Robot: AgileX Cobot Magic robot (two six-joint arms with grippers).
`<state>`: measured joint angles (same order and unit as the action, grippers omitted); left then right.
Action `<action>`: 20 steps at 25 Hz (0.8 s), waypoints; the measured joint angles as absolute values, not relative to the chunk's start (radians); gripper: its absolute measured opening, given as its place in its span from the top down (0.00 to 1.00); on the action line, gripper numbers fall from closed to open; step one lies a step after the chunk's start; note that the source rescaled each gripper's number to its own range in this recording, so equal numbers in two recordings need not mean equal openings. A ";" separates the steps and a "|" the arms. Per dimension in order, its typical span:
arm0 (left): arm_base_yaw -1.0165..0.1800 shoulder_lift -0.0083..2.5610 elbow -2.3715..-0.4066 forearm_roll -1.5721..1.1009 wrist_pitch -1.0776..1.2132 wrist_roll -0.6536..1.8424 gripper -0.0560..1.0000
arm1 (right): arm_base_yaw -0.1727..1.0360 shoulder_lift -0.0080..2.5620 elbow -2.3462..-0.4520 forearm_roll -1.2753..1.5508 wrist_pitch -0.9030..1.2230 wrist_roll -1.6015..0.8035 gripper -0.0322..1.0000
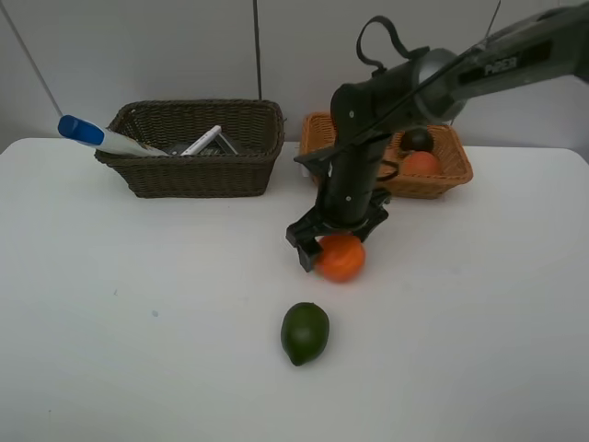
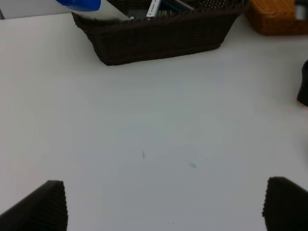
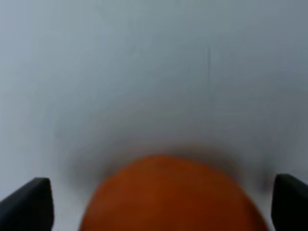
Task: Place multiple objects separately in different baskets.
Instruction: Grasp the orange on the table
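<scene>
High view: bumpy orange mid-table, green lime nearer camera, apart. Dark round fruit and peach in light orange-tan basket. White blue-capped tube leans over rim of dark brown basket, white marker inside.
Right wrist view: orange close, blurred.
White table, pale wall behind.
Right gripper: jaws spread wide, straddling orange, not clamped.
Left gripper: jaws wide, holding nothing.
</scene>
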<state>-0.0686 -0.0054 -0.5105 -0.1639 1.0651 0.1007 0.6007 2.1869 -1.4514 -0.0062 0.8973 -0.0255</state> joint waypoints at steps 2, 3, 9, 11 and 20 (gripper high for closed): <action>-0.069 -0.005 -0.511 -0.164 1.065 0.101 0.00 | 0.601 2.205 -1.451 -0.016 0.896 -0.026 0.00; -0.069 -0.005 -0.511 -0.164 1.065 0.101 0.00 | 0.601 2.206 -1.451 -0.016 0.891 -0.026 0.00; -0.069 -0.005 -0.511 -0.164 1.065 0.101 0.00 | 0.601 2.215 -1.456 -0.020 0.893 -0.026 0.00; -0.069 -0.005 -0.511 -0.164 1.065 0.101 0.00 | 0.601 2.216 -1.456 -0.022 0.895 -0.026 0.02; -0.069 -0.005 -0.511 -0.164 1.065 0.101 0.00 | 0.601 2.218 -1.456 -0.042 0.895 -0.026 0.64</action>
<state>-0.0686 -0.0054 -0.5105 -0.1639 1.0651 0.1007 0.6007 2.2180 -1.4560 -0.0415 0.8947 -0.0255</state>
